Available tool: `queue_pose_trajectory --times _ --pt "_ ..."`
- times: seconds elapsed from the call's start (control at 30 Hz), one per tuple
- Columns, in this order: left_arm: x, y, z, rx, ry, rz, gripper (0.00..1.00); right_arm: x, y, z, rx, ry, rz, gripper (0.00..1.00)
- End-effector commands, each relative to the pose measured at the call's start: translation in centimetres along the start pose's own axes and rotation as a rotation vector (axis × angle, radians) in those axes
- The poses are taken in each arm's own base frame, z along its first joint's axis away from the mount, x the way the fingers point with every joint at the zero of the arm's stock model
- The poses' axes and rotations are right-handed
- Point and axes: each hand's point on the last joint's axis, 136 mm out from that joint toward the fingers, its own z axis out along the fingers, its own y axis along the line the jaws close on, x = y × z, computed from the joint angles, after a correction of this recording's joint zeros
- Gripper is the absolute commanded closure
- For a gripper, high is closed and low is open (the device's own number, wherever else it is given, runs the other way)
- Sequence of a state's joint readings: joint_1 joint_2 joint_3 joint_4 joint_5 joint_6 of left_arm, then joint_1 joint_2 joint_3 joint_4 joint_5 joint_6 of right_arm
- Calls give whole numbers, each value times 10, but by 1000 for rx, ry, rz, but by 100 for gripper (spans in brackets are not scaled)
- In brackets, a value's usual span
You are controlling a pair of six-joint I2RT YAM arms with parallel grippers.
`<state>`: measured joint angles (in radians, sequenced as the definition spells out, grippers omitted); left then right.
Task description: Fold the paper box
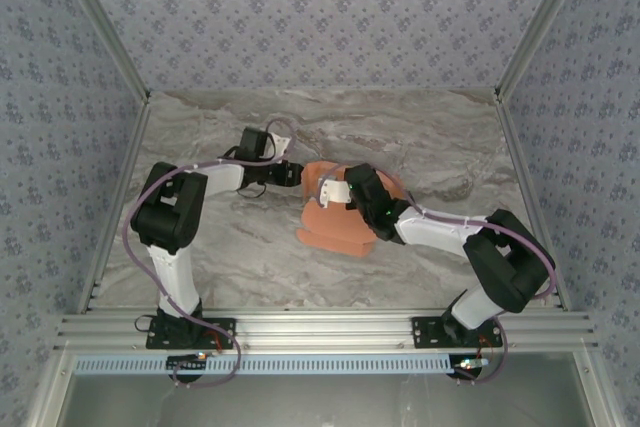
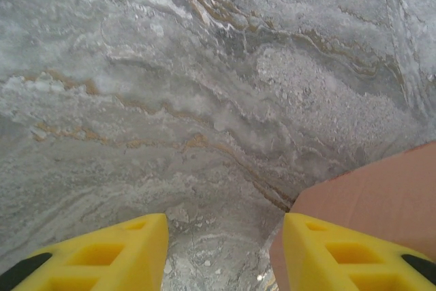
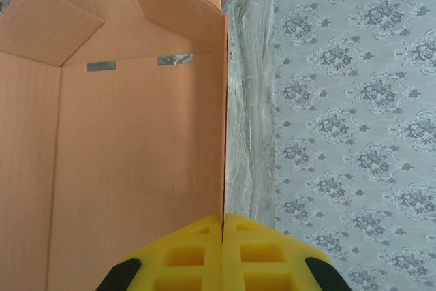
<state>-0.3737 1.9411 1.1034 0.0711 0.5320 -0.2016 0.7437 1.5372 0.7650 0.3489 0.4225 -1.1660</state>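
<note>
Centrally on the marble table (image 1: 230, 257) sits the paper box (image 1: 335, 232), a half-formed tray of salmon-orange card. The right gripper (image 3: 223, 221) is clenched on the edge of one raised wall, which runs straight ahead from its fingertips. The open inside of the box spreads to that gripper's left, and a corner flap leans inward at the far end. The left gripper (image 2: 225, 230) hangs over bare marble with its jaws apart, grasping nothing. A card panel lies just to its right, touching or nearly touching the right-hand finger; the angle leaves this unclear. Being free and just beside the box, the left gripper probably needs to shift rightward to take that panel.
</note>
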Motion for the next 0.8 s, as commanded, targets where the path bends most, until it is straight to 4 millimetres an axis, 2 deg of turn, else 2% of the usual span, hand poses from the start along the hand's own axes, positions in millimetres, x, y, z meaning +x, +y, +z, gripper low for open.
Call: queue_pose_trajectory --times 0.0,0.77 --pt "-5 -21 -6 85 -32 73 52 2 6 2 -15 -4 -18 100" --pt "16 -69 -13 281 -43 211 53 7 11 4 -45 0 32 100"
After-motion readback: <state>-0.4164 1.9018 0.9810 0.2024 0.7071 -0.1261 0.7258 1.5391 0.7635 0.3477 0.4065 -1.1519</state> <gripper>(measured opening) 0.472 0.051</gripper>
